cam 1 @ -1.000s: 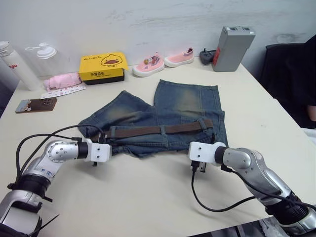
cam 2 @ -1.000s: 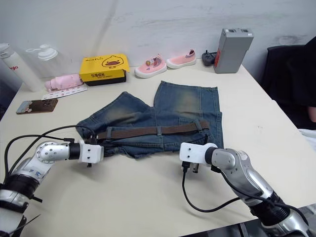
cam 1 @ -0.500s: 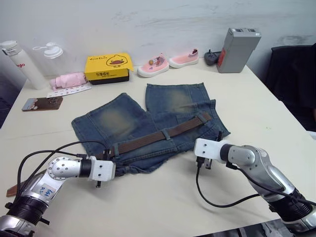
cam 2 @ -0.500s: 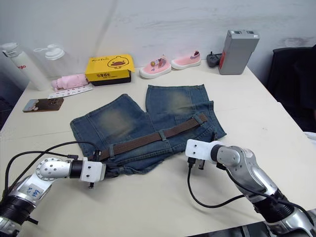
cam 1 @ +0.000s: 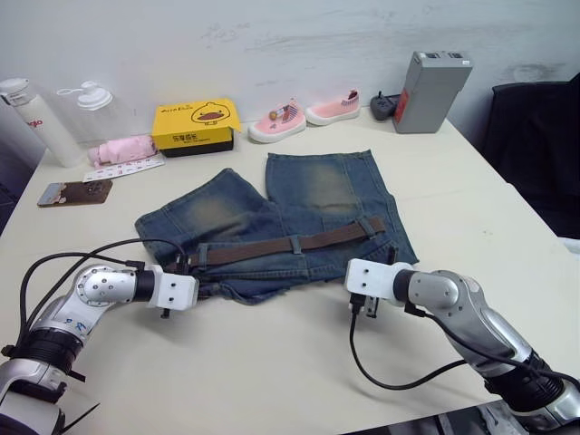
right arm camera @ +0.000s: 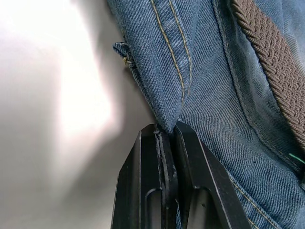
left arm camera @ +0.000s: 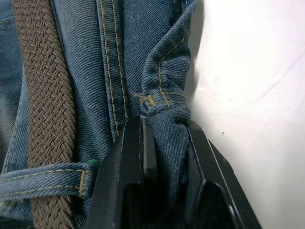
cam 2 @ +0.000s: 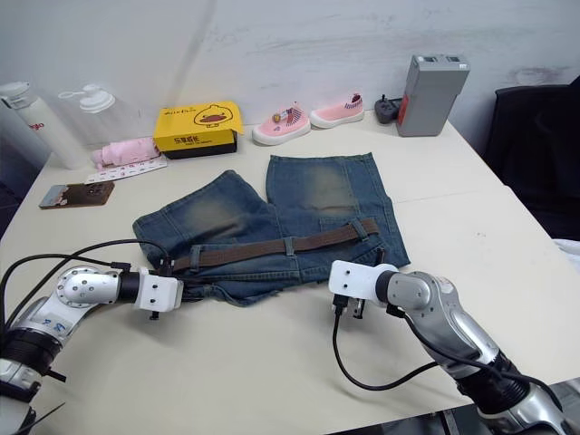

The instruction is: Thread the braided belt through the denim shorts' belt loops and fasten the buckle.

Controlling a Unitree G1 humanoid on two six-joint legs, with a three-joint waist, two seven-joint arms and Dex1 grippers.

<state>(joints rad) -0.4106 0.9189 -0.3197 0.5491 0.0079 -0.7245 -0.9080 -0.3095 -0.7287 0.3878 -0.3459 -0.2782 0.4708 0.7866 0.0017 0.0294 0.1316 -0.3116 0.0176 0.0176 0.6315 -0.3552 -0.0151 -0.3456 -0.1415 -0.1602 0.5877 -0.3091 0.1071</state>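
The denim shorts (cam 1: 281,222) lie flat mid-bench (cam 1: 272,362), legs fanned toward twelve o'clock, each with a faded yellowish patch. The braided belt (cam 1: 281,246) runs along the waistband under the belt loops (cam 1: 295,244). The left gripper (left arm camera: 164,157) fingers pinch a waistband fold at nine o'clock; the right gripper (right arm camera: 167,143) fingers clamp the waistband's right end at four o'clock.
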